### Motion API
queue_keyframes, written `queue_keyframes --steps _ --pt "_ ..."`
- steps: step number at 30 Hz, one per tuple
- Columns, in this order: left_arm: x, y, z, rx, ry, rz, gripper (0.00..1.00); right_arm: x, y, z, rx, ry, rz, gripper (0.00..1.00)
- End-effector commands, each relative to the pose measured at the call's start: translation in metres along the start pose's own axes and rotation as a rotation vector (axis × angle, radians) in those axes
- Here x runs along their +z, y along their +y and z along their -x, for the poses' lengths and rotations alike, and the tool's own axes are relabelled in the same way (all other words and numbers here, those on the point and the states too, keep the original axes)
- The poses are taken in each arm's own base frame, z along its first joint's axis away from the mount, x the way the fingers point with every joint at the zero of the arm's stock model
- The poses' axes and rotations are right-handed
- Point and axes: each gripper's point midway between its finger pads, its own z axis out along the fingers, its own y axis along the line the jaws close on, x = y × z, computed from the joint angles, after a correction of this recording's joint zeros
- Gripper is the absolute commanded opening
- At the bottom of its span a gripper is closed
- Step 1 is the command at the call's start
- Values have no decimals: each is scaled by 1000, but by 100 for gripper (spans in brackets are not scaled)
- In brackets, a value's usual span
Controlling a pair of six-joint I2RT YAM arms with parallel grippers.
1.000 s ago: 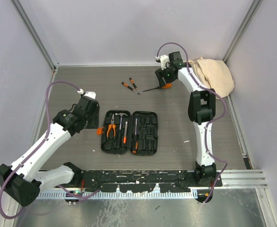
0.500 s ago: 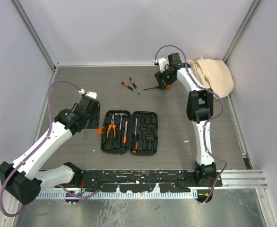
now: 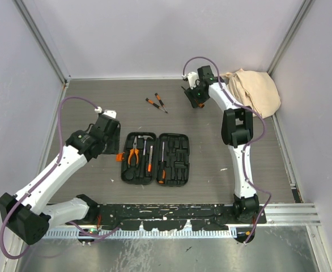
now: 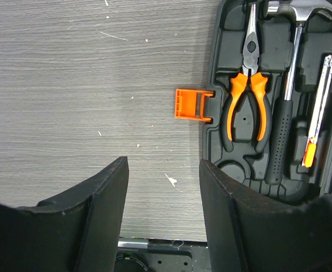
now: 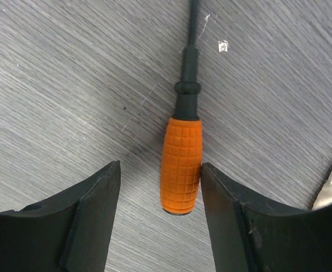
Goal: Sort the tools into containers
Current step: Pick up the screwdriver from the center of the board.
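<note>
At centre of the overhead view, on the grey wood-grain table [image 3: 98, 107]: one black hard plastic clamshell tool case [image 3: 177, 165], lying open and flat, two moulded halves side by side. Its small orange latch [image 3: 119, 157] juts from the edge at frame left. The left wrist view resolves the contents: orange-handled pliers [image 4: 246, 96], a chrome-headed hammer with black grip [image 4: 290, 85] and a slim silvery tool with an orange end [image 4: 319, 113], each seated in its own slot. The left gripper [image 4: 163, 209] stands just beside the latch, jaws parted over bare table, holding nothing. At upper right overhead, the right gripper [image 3: 195, 97] sits low near a beige cloth bag [image 3: 259, 90]. Its wrist view shows the orange-gripped, black-shafted screwdriver [image 5: 181, 167] lying between the parted jaws, not clamped. Two small orange-and-black screwdrivers [image 3: 157, 102] lie near, towards frame centre.
</note>
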Motion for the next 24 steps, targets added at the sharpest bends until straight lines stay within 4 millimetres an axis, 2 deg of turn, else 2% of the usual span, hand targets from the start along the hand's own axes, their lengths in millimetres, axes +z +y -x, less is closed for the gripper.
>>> queue_keyframes --steps 1,11,15,21,24 --pt "0 2 4 4 -12 9 54 0 1 1 -31 17 -36 62" --pt "1 1 4 6 -8 4 54 4 -1 -16 38 66 -85 46" --pt "1 0 4 5 -9 2 54 1 -5 -17 100 71 -124 36" --pt "0 -1 4 4 -8 -6 54 -36 -7 2 248 -25 -192 8" --pt "0 -5 4 -4 -5 -24 55 -61 -4 11 384 -107 -220 4"
